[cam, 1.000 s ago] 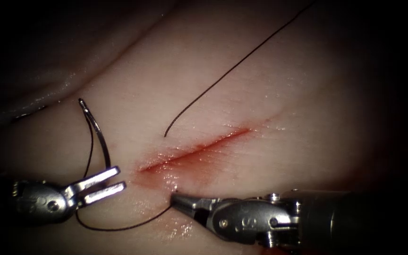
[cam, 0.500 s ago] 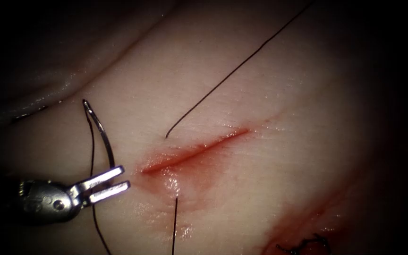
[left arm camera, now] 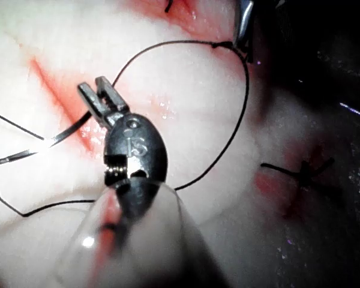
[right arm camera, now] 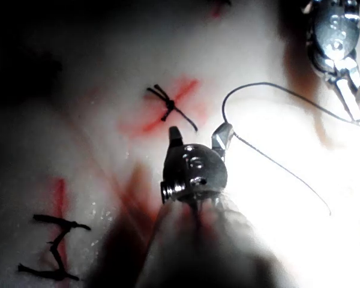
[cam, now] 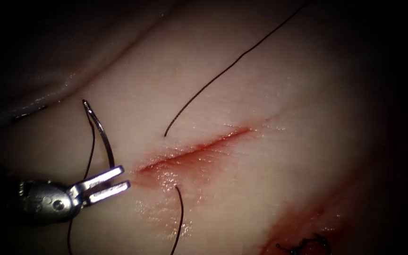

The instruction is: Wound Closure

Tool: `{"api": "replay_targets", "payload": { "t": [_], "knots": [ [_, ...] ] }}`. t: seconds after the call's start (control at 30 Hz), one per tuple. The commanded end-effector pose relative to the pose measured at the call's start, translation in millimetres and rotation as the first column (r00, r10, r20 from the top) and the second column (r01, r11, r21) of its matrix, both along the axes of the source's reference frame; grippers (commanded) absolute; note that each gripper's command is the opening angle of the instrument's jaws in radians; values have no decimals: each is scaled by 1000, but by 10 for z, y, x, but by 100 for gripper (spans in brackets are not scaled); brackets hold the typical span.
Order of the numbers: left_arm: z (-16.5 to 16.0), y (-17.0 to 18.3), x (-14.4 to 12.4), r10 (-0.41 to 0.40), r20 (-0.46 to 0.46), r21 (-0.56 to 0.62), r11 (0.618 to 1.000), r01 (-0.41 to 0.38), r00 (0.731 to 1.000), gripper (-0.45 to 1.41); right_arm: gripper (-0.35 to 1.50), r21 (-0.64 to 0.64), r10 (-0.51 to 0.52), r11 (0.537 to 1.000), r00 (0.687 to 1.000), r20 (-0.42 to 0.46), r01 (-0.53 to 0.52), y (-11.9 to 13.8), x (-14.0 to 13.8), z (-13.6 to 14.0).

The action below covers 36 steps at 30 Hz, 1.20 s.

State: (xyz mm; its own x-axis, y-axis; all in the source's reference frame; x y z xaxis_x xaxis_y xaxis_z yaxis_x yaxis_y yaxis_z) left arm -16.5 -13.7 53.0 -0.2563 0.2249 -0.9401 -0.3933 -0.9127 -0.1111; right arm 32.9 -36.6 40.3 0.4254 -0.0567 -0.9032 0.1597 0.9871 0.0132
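Left fingers [cam: 101, 175] clenched on needle [cam: 101, 134] tip end, outside tissue [cam: 260, 179]; right fingers [right arm camera: 222, 135], wrist view, splayed, empty.

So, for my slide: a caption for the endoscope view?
Left tool holds the needle near its tip, left of the cut; thread crosses the tissue.

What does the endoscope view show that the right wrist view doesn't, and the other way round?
Endoscope view: the red open cut in the pale pork tissue, and the curved steel needle, out of the tissue left of the cut, held by the left tool near the end away from the thread.
Right wrist view: the right tool, fingers apart, thread touching one; a dark knotted stitch.
Both: the left tool and the thin dark thread.
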Motion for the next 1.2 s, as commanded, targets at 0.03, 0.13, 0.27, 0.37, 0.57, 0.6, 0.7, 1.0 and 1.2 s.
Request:
{"api": "replay_targets", "payload": {
  "t": [0.03, 0.13, 0.27, 0.37, 0.57, 0.6, 0.7, 1.0, 1.2],
  "knots": [
    [5, -5, -4, 1, 1, 2, 1000, -1, 1000, -45, 128, 5, 19, 1000, 1000, -3, -19, 5, 2, 11],
    [6, -5, -4, -1, -2, 2, 1000, 1, 1000, -45, 128, 11, 49, 999, 999, -20, -49, 22, -6, 17],
    [7, -5, -4, -1, -2, 1, 1000, 1, 1000, -45, 126, 21, 77, 997, 997, -31, -76, 43, -16, 23],
    [7, -5, -4, -1, -2, 1, 1000, 1, 1000, -45, 125, 1, 82, 997, 996, -37, -82, 56, -20, 34],
    [8, -5, -2, -4, -5, 1, 1000, 4, 1000, -45, 125, -14, 88, 996, 995, -51, -89, 77, -28, 60],
    [8, -5, -1, -4, -5, 0, 1000, 4, 1000, -45, 125, -15, 93, 995, 994, -62, -94, 79, -32, 62],
    [9, -4, 2, -6, -9, 0, 1000, 6, 1000, -45, 133, -16, 102, 995, 991, -90, -103, 79, -43, 59],
    [10, -3, 4, -10, -14, 0, 1000, 10, 1000, -45, 146, 114, 137, 986, 982, -129, -122, 65, -111, 36],
    [10, -3, 4, -10, -14, 0, 1000, 10, 1000, -45, 141, 215, 198, 964, 964, -178, -158, 62, -160, 31]
  ]
}}
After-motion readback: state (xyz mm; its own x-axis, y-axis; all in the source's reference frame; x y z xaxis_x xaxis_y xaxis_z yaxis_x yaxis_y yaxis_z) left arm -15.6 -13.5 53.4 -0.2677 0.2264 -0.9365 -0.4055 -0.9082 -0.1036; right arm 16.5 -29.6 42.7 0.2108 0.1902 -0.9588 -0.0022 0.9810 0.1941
